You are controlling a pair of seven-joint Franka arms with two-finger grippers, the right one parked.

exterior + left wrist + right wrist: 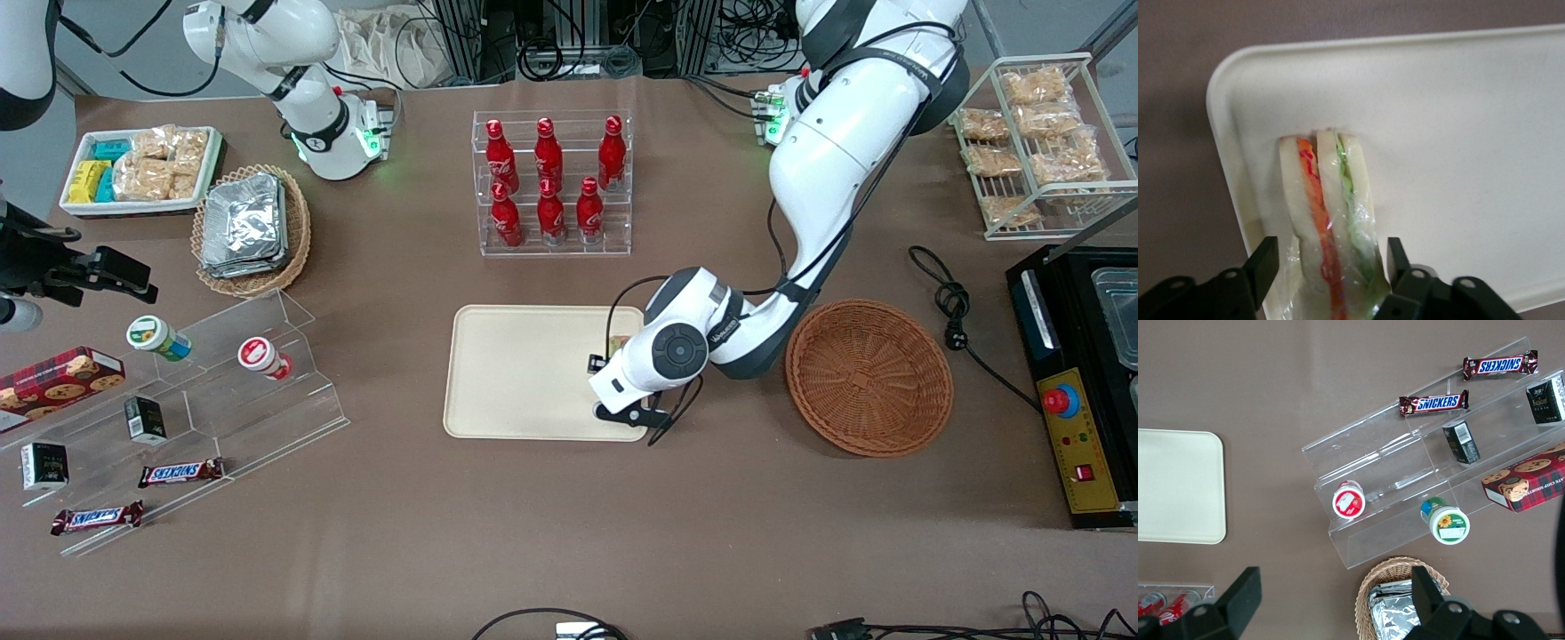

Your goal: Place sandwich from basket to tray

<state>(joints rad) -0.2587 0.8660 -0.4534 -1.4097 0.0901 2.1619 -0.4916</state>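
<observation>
A robotics lab staged as a snack shop: arms bolted to a brown table [569, 551], cables [569, 44] trailing off it, cola bottles [551, 178] in an acrylic rack, Snickers bars [180, 472] on clear display steps [267, 391].

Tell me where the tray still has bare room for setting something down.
The flat cream-beige plastic tray is bare toward the parked arm's end. It is crowded at the edge nearest the round reddish-brown wicker basket, where the open hand straddles the triangular wrapped sandwich.
</observation>
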